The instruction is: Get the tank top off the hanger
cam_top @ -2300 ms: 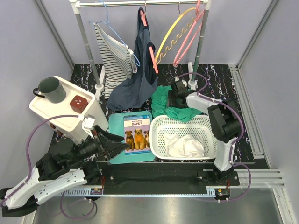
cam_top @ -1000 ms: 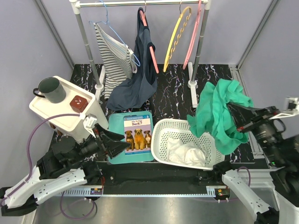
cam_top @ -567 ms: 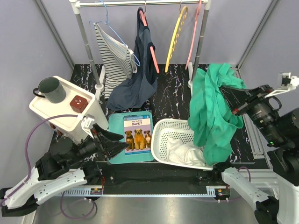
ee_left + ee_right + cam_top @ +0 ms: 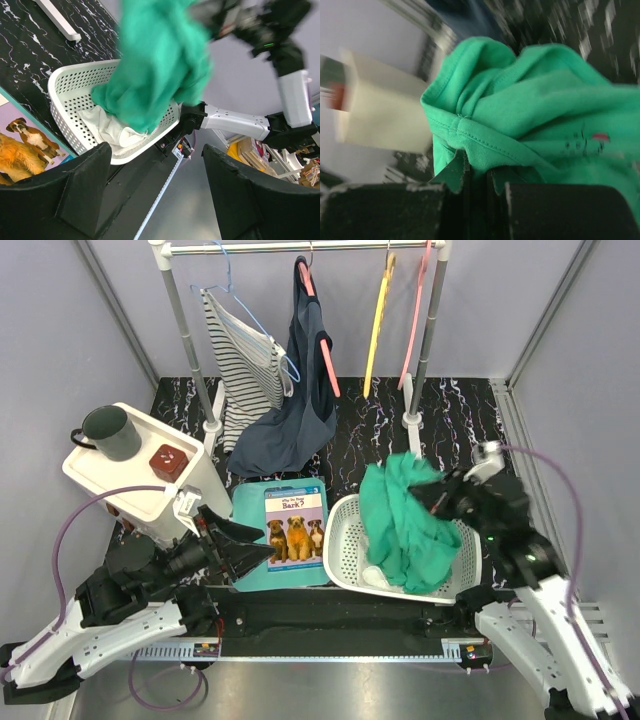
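R gripper (image 4: 441,498) clenched on green top (image 4: 405,530), hem fold pinched betw both fingers (wrist view). Top hangs from it over white basket (image 4: 343,540), lower end down inside on white cloth (image 4: 112,131). Top is off the rack (image 4: 300,246); yellow hanger (image 4: 378,315) hangs there bare. L gripper (image 4: 262,546) released, jaws wide, nothing betw them, high up by book (image 4: 296,520), apart from basket. Navy top (image 4: 300,390) + striped top (image 4: 240,350) on rack.
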Available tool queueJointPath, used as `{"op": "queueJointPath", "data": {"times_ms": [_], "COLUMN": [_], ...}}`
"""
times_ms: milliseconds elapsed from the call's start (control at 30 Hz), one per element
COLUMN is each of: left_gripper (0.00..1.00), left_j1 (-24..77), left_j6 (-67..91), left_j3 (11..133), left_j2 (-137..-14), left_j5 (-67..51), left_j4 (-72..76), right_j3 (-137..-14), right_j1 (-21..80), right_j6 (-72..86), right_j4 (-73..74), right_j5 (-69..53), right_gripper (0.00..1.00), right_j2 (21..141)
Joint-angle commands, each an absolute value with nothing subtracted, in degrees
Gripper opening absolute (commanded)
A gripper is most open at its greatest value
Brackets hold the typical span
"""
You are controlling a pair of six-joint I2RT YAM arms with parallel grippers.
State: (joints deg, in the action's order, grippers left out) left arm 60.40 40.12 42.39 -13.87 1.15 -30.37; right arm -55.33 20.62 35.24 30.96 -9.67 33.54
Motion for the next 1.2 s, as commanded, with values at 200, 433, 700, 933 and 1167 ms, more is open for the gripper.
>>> {"op": "queueJointPath", "data": {"times_ms": [200,433,700,933,1167], "left_gripper": [0.78,0.78,0.78,0.78,0.78], "left_j1": [60.56,60.56,60.56,60.56,60.56], "left_j6": [40.08,40.61,41.04,41.22,38.15], "left_j3": [42.19,41.48,41.66,40.78,43.94], "left_j2": [-14.59,-14.85,-14.77,-14.06,-18.71], "left_j5": [1.84,1.85,1.23,2.11,1.94], "left_j4": [-28.48,-27.51,-27.95,-27.95,-27.42], "right_j3": [-27.61,-26.45,-35.94,-37.18,-39.01], "right_j1": [21.01,21.01,21.01,21.88,22.59], "right_j6": [47.63,45.18,38.68,38.84,42.63], "right_j4": [23.82,13.64,7.12,20.88,33.12], "right_j5": [-8.63,-0.27,0.09,-1.84,-4.30], "right_gripper": [0.02,0.09,0.37,1.00,1.00], "right_j2": [42.88,56.23,72.33,62.00,40.71]}}
